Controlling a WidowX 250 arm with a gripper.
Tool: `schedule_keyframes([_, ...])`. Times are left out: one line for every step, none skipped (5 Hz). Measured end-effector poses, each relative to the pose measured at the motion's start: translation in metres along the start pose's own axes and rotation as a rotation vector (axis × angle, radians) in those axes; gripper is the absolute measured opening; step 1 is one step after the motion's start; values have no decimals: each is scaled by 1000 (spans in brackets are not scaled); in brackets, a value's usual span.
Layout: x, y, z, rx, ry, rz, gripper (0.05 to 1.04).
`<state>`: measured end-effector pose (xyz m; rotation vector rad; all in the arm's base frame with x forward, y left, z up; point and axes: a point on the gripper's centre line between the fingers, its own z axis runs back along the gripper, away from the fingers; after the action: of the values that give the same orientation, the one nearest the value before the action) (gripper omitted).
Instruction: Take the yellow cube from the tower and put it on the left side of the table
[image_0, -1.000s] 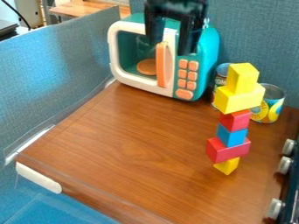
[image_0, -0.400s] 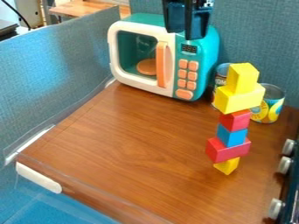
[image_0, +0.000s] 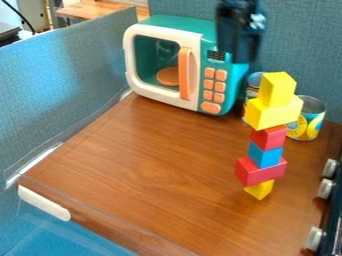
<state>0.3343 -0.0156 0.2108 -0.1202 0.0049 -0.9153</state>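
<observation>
Yellow cube (image_0: 278, 90), flat-faced, tops the block tower (image_0: 259, 172) at two o'clock. Left to right: woven panel (image_0: 63, 85) at ten; glossy grained tabletop (image_0: 133, 165) spreading nine-ward from the tower to its edge; rounded toy microwave (image_0: 217, 87) at twelve; blurred gripper (image_0: 242, 59) at one, perhaps edge-on, open or closed I cannot tell; cylindrical can (image_0: 312, 127) at three.

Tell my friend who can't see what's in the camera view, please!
A tower of six blocks stands on a brown table: from the top, yellow cube, wide yellow block, red block, blue block, wide red block, small yellow block. The black gripper hangs near the top edge, partly covering a toy microwave. Two cans stand behind the tower.
</observation>
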Motion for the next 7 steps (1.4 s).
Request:
schedule_keyframes([16, -11, -13, 53, 61, -91, 1000])
schedule_keyframes([22, -12, -18, 110, 82, -80, 1000])
schedule_keyframes([22, -9, -18, 127, 81, -28, 1000])
schedule_keyframes([25, -5, -17, 132, 79, 17, 1000])
schedule_keyframes([28, 1, -21, 140, 60, 81, 1000])
schedule_keyframes([35, 11, -34, 132, 58, 136, 1000])
schedule_keyframes([39, 15, -37, 130, 66, 164, 1000])
